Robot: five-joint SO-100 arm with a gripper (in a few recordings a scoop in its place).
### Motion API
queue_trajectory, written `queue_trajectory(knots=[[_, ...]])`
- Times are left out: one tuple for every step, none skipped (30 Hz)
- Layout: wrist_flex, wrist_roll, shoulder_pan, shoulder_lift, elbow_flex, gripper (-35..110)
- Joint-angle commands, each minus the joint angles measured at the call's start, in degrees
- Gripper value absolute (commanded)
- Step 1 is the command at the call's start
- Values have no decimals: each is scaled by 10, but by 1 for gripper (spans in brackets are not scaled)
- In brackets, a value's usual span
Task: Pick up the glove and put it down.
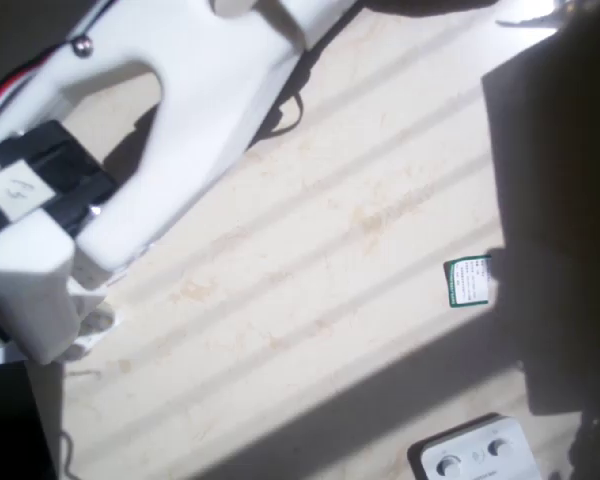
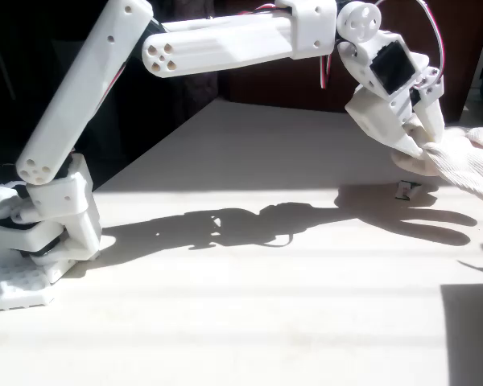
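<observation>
In the fixed view the cream glove (image 2: 469,161) hangs at the far right, its thick fingers drooping toward the picture's edge above the table. My white gripper (image 2: 423,148) points down and is shut on the glove's near end. The glove's shadow lies on the table below it. In the overhead view the white arm fills the upper left, with its base joint (image 1: 25,290) at the left edge. A bit of the arm's white base peeks out beneath it.
A small green-and-white card (image 1: 468,281) lies at the right on the beige table (image 1: 310,260), and a white box with round knobs (image 1: 475,455) sits at the bottom right. A dark block (image 1: 560,200) takes up the right side. The arm's base (image 2: 40,241) stands at the left.
</observation>
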Motion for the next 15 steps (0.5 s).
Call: queue_trajectory(knots=[[38, -27, 47, 89, -24, 0], [48, -38, 61, 98, -24, 0], [61, -47, 76, 107, -24, 0], [72, -52, 93, 116, -24, 0], [85, -54, 113, 124, -24, 0], [98, -55, 132, 130, -24, 0], [110, -55, 149, 134, -22, 0], [123, -56, 166, 137, -20, 0], [135, -56, 185, 139, -18, 0], [146, -57, 205, 139, -18, 0], [153, -57, 224, 139, -19, 0], [159, -59, 243, 139, -19, 0], [163, -64, 260, 139, -18, 0], [167, -74, 277, 139, -18, 0], [171, -84, 294, 139, -17, 0]])
